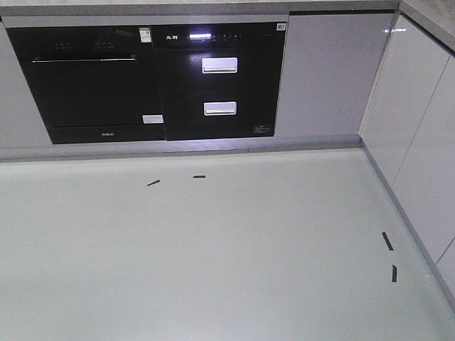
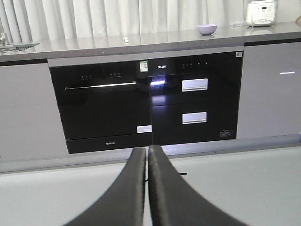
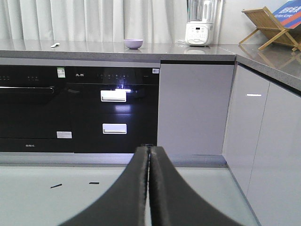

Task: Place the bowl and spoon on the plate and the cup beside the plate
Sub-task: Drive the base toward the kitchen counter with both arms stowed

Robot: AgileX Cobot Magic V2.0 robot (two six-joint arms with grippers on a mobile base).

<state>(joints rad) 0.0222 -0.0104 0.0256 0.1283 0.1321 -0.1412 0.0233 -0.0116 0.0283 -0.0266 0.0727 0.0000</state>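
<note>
Bowl (image 2: 207,29): upright on the counter (image 2: 84,46), mouth up, round, so no long axis. From the left gripper (image 2: 146,148) it sits at 1 o'clock. From the right gripper (image 3: 149,147) it's near 12.

Spoon (image 2: 125,39): lies flat on the same counter at 9 o'clock of the bowl, well apart from it. In the right wrist view its long axis runs low-left to high-right. It's too small to tell which end is the scoop. It's at 12 from the left gripper and between 10 and 11 from the right.

Both grippers: fingers pressed together with nothing between them, both hanging over the floor (image 1: 213,270). Only the finger tips show; the rest is cut off at the bottom edge.

Count: 1 bowl, 1 spoon, 2 grippers.

White appliance (image 2: 262,12) on the counter at 3 o'clock of the bowl, its top cropped in the left wrist view. Wooden rack (image 3: 270,26) further right, cut by the frame edge, holding something blue.

Under the counter there's a black oven (image 1: 85,85) with 2 white-handled drawers (image 1: 219,65) beside it.

The front view shows only cabinets and floor, plus a strip of the counter top along the top edge. It also shows 4 black tape marks (image 1: 153,182) on the floor: 2 near the drawers and 2 at the right.
</note>
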